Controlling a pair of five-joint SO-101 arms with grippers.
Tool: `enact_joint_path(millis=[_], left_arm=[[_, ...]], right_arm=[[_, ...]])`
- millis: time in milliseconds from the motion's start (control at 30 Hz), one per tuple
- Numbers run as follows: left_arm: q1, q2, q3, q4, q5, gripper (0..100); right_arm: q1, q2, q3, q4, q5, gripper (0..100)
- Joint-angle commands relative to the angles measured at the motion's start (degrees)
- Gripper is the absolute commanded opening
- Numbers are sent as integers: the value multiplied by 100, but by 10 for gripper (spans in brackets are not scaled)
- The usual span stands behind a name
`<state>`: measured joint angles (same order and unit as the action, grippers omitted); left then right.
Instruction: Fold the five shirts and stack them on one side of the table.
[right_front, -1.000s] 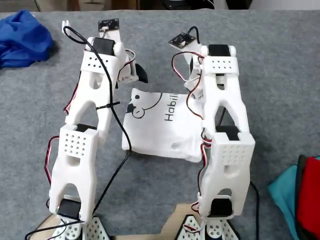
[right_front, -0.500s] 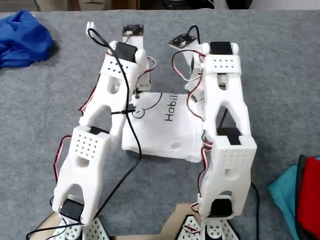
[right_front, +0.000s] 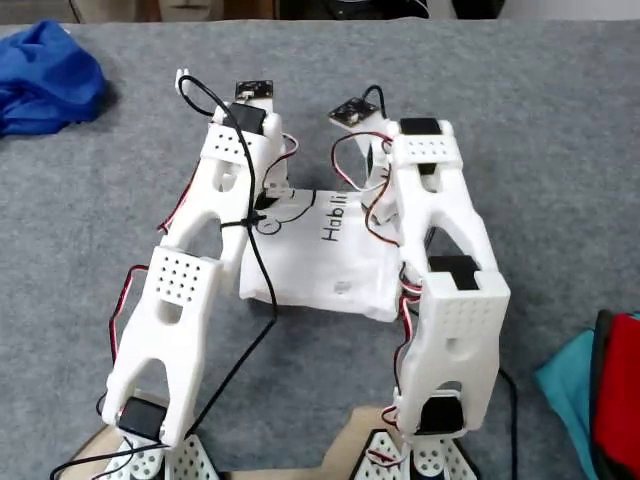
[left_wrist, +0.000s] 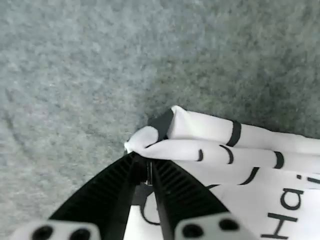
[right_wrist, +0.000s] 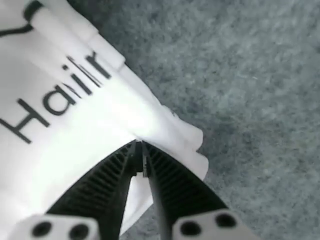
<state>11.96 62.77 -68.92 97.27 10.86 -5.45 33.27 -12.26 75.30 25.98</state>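
High view: the white shirt (right_front: 320, 275) lies folded in the middle of the grey table (right_front: 540, 150), between the two arms. The folded panel is close to square, a little wider across the table than deep, and sits slightly skewed. Its black printed word runs from the near side toward the far edge. In the left wrist view, the left gripper (left_wrist: 146, 167) has its fingers pressed together on the shirt's far left corner, where the cloth bunches into a doubled fold with black stripes. In the right wrist view, the right gripper (right_wrist: 139, 159) is likewise pinched tight on the shirt's cloth, next to the print at the far right corner. A crumpled blue shirt (right_front: 45, 75) lies at the far left corner of the table. Teal cloth (right_front: 570, 385) and red cloth (right_front: 622, 390) sit at the near right edge.
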Motion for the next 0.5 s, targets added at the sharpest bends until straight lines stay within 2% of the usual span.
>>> enact_joint_path(millis=[0, 200, 333, 467], left_arm=[[-185, -75, -369, -62, 9, 20], [-185, -75, -668, -44, -9, 20], [-185, -154, -914, 334, -114, 20], [-246, -514, -1037, 369, -264, 20]], right_arm=[[207, -418, 40, -141, 9, 5], [119, -462, -286, -167, 18, 9], [-127, -549, -778, 290, 299, 9], [-180, -804, -1200, 492, 334, 6]])
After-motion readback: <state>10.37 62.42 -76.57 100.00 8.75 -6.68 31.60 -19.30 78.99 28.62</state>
